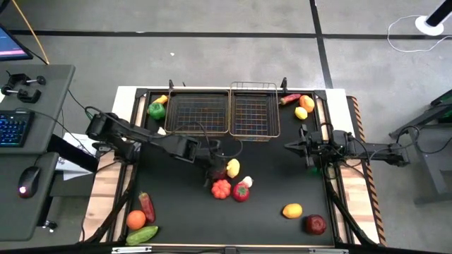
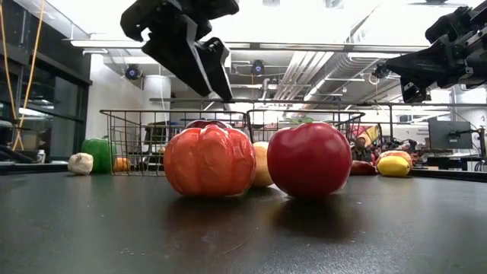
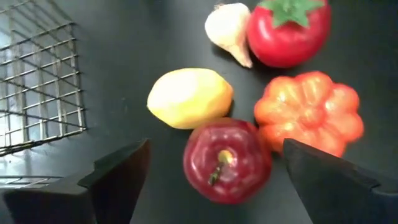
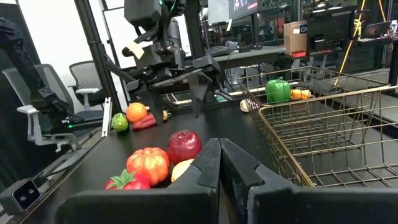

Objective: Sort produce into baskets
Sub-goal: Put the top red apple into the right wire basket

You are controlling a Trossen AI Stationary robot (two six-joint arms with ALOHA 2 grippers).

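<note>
Left gripper (image 3: 211, 171) stands over the cluster of produce at the centre of the high view. Its fingers (image 3: 118, 177) are spread wide, one on either side of the red apple (image 3: 227, 160), with clear mat showing between each finger and the fruit; nothing is pinched. In the low view the gripper hangs above the cluster, off the table.

Around the apple: a yellow lemon (image 3: 189, 98) just beside it, an orange ribbed tomato (image 3: 310, 112) touching or nearly touching it, and beyond these a red tomato with a green stalk (image 3: 287, 30) with a garlic bulb (image 3: 229, 28) against it.

Right gripper (image 4: 219, 163) waits at centre right of the high view, near the right table edge, its fingers pressed together and empty.

The two wire baskets (image 1: 198, 113) sit side by side at upper centre of the high view, both with no produce inside. Left of them lie a green pepper (image 1: 157, 110) and a small yellow-orange piece. Right of them lie a red pepper (image 1: 289, 99), an orange (image 1: 306, 103) and a lemon (image 1: 301, 113).

At lower left of the high view: a red chilli-shaped piece (image 1: 147, 206), an orange (image 1: 135, 220) and a cucumber (image 1: 142, 235). At lower right: a lemon (image 1: 292, 210) and a dark red apple (image 1: 315, 224), near each other.
</note>
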